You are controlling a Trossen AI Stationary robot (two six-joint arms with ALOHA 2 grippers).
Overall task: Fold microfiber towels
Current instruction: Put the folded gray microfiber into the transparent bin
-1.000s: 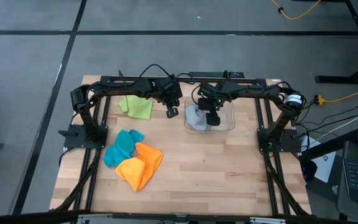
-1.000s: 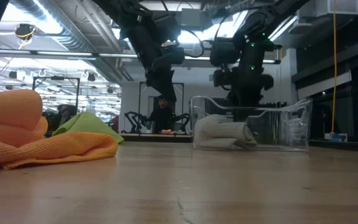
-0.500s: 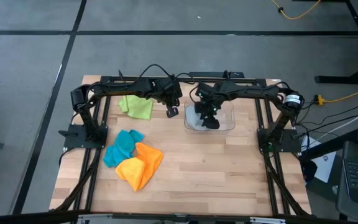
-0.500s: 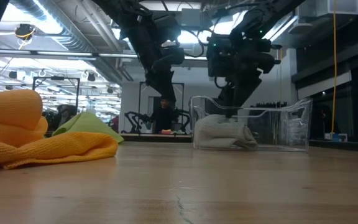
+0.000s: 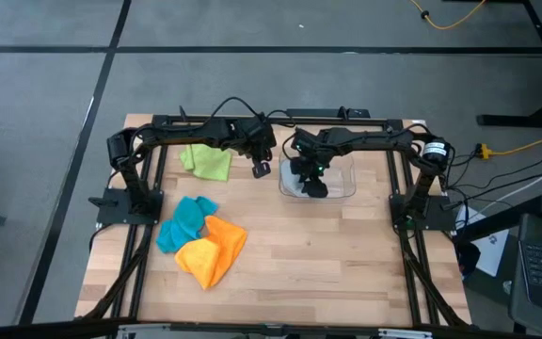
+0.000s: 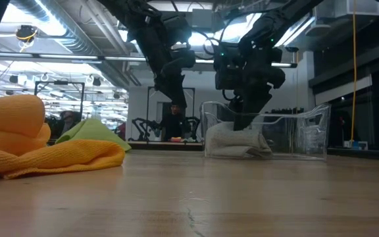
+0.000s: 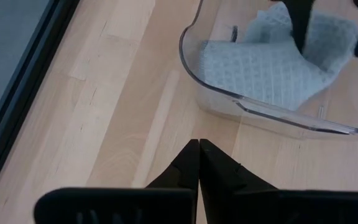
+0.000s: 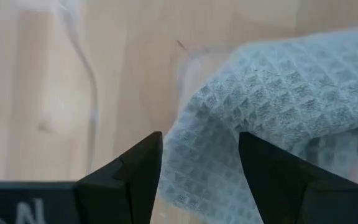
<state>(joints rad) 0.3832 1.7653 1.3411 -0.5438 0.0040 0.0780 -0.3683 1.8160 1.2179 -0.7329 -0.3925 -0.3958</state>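
A light grey microfiber towel (image 5: pixel 294 179) lies bunched in a clear plastic bin (image 5: pixel 348 185) at the table's far middle. My right gripper (image 5: pixel 314 185) reaches down into the bin, open, its fingers on either side of the towel's edge (image 8: pixel 197 124). My left gripper (image 5: pixel 261 169) hangs shut above bare wood, just left of the bin (image 7: pixel 253 111). A lime green towel (image 5: pixel 207 160) lies crumpled at the far left. A teal towel (image 5: pixel 184 224) and an orange towel (image 5: pixel 213 250) lie heaped together nearer the front left. My right gripper comes at the grey towel from above, slanting down into the bin. Its open fingers (image 8: pixel 135 171) straddle a raised fold at the towel's edge (image 8: pixel 191 134). Whether the fingertips touch the cloth, I cannot tell. The towel rests on the bin's floor (image 6: pixel 237 141).
The bin's clear walls (image 6: pixel 298 131) rise around my right gripper (image 6: pixel 243 122). Bare wood spreads over the table's middle and near right. Black frame rails (image 5: pixel 149 217) run along both sides, and cables trail off at the right.
My right gripper has shifted toward the bin's left side, tipping and swinging its wrist as it went, and has stayed open. The grey towel has kept its place.
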